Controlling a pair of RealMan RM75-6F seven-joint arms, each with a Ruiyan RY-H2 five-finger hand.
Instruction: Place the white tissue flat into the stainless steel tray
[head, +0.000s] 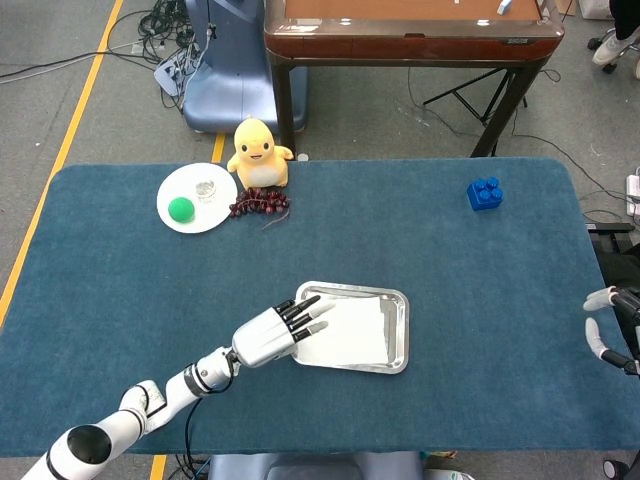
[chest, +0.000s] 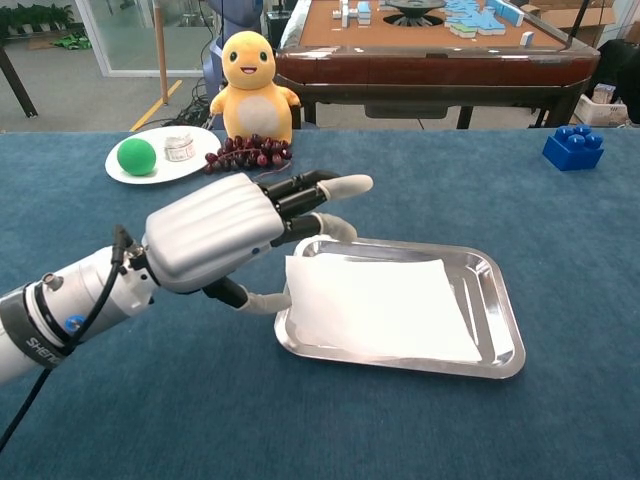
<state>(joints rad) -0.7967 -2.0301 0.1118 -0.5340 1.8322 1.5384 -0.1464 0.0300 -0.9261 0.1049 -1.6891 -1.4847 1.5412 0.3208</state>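
Left robot hand (chest: 225, 235) at the tray's 9 o'clock edge, fingers extended over the rim, thumb tip against the middle of the tissue's left edge; seemingly pushing the tissue, though contact hard to confirm. White tissue (chest: 380, 305) lying nearly flat inside the stainless steel tray (chest: 500, 340), covering most of its floor. Likely feather-light, limp, easily creased or dragged by any clinging finger; best handled at a corner or edge with a light pinch. Right robot hand (head: 605, 325) at the tabletop's (head: 480, 280) 3 o'clock edge, fingers apart, holding nothing.
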